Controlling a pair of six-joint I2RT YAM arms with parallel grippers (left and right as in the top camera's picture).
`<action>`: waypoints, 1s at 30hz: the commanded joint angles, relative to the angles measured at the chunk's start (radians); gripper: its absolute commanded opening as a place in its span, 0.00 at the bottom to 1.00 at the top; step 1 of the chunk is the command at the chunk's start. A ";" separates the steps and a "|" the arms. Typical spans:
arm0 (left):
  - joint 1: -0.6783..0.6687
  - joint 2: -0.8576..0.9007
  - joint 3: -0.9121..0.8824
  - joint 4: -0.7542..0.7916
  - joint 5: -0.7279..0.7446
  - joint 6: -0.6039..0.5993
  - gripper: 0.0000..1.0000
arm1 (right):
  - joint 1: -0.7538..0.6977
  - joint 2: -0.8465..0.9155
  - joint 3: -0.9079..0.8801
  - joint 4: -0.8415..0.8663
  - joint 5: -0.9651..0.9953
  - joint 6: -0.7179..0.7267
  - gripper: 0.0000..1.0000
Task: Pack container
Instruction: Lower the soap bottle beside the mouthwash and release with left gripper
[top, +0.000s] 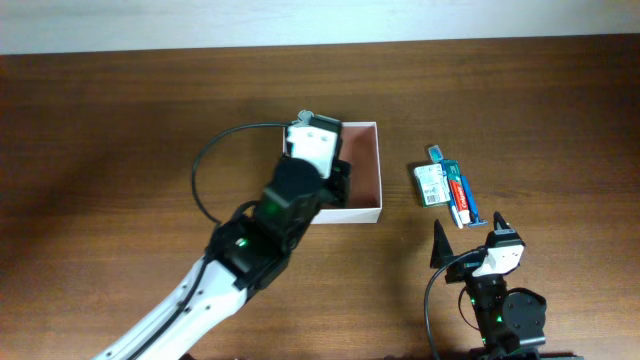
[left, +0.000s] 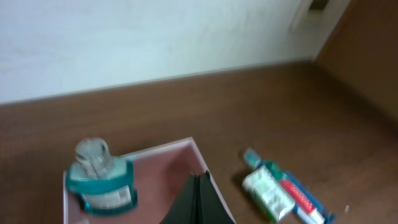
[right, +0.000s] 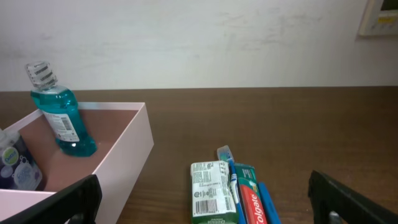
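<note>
The container (top: 368, 170) is a shallow white box with a pink inside at mid table. It also shows in the left wrist view (left: 163, 149) and the right wrist view (right: 127, 152). A teal bottle (right: 60, 116) stands upright inside it and also shows in the left wrist view (left: 101, 179). A dark blue bottle (right: 15, 167) sits at its left part. My left gripper (top: 338, 185) hangs over the container, its fingers (left: 198, 180) shut with nothing between them. My right gripper (top: 468, 238) is open and empty, near the table's front edge.
A green-and-white soap box (top: 430, 184), a toothpaste box (top: 460, 192) and a toothbrush (top: 437, 153) lie side by side right of the container. They also show in the right wrist view: soap (right: 210, 190), toothpaste (right: 252, 200). A pale wall stands behind the table.
</note>
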 joint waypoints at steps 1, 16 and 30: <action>-0.005 0.078 0.133 -0.100 -0.041 0.021 0.01 | -0.009 -0.003 -0.005 -0.005 -0.009 0.008 0.99; 0.000 0.552 0.793 -0.702 0.019 0.368 0.00 | -0.009 -0.003 -0.005 -0.005 -0.009 0.008 0.99; 0.066 0.664 0.826 -0.871 0.128 0.578 0.00 | -0.009 -0.003 -0.005 -0.005 -0.009 0.008 0.99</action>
